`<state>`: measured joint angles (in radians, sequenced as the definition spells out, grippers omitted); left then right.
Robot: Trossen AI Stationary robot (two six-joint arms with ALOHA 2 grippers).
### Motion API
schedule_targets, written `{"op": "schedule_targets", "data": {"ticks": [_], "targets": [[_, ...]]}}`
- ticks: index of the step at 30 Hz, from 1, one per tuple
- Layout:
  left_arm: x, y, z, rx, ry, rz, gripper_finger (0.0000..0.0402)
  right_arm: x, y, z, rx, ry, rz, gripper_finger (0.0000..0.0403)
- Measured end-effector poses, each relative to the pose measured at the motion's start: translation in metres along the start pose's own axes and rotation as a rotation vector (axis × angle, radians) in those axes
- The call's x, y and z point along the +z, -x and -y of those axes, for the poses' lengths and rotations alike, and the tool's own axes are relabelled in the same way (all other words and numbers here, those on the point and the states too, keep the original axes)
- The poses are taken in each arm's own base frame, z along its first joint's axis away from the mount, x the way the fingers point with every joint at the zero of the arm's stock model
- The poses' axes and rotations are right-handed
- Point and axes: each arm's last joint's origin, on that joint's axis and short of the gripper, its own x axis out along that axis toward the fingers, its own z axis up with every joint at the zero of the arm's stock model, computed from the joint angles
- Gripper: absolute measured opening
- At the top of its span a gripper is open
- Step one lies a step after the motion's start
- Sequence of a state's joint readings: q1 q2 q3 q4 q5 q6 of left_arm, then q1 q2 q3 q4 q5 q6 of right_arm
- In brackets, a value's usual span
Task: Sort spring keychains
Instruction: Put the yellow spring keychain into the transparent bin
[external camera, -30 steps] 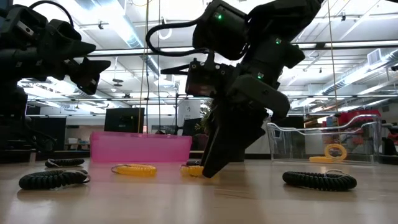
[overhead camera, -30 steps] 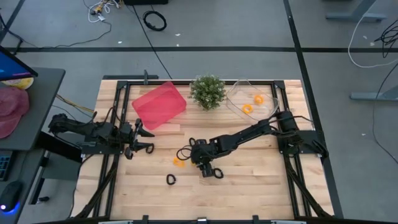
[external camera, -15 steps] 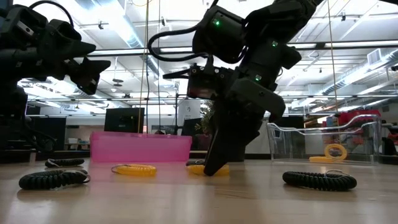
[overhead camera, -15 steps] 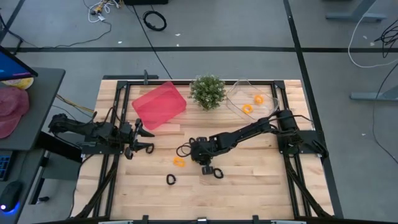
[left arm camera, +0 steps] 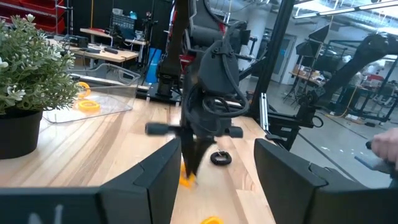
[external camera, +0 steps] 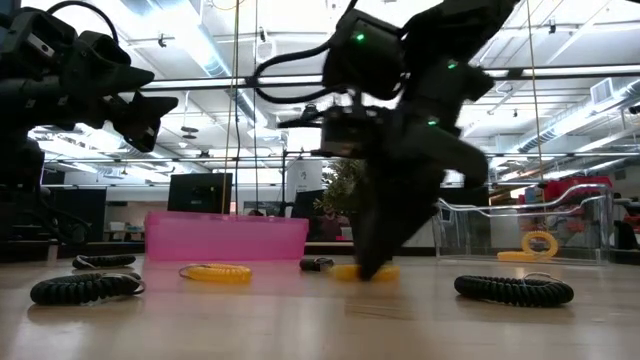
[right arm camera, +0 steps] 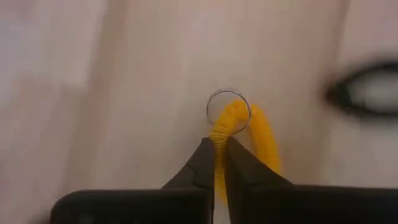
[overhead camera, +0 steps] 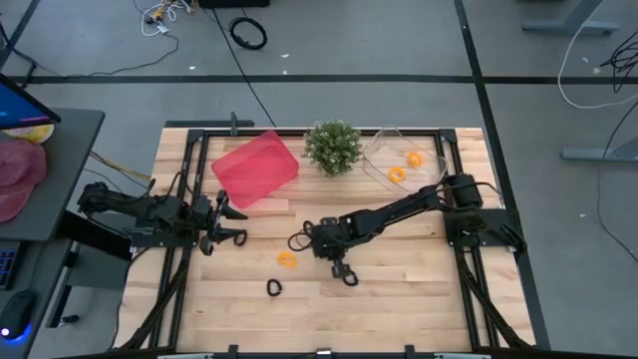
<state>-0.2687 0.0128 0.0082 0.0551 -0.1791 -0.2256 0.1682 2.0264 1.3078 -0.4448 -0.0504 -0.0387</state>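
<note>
Grip: right pincer [right arm camera: 219, 149] pinches an orange keychain [right arm camera: 233, 121] low on the surface [overhead camera: 399, 289]; its fingers are pressed together on the coil, metal ring just past the tips.
Step well done: likely lift straight up, check the coil stays pinched, then carry it to the clear tray [overhead camera: 384, 150] far behind the pincer, where two orange ones lie.
Nearby: a second orange keychain [overhead camera: 287, 260] beside the pincer; a black keychain [overhead camera: 273, 288] a little farther.
Left pincer [overhead camera: 234, 225]: spread, waiting well apart near the pink tray [overhead camera: 254, 168].
</note>
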Motion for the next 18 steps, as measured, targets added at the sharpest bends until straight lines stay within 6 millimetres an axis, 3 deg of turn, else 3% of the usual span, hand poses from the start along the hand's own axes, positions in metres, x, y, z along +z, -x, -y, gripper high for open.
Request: {"op": "schedule_targets", "data": {"ticks": [11, 18], "targets": [[0.000, 0.000, 0.000, 0.000, 0.000, 0.000, 0.0209, 0.001, 0.094, -0.024, -0.406, -0.034, 0.077, 0.0007], [0.000, 0.000, 0.000, 0.000, 0.000, 0.000, 0.0209, -0.013, 0.138, -0.027, -0.640, -0.116, 0.111, 0.0007]]}}
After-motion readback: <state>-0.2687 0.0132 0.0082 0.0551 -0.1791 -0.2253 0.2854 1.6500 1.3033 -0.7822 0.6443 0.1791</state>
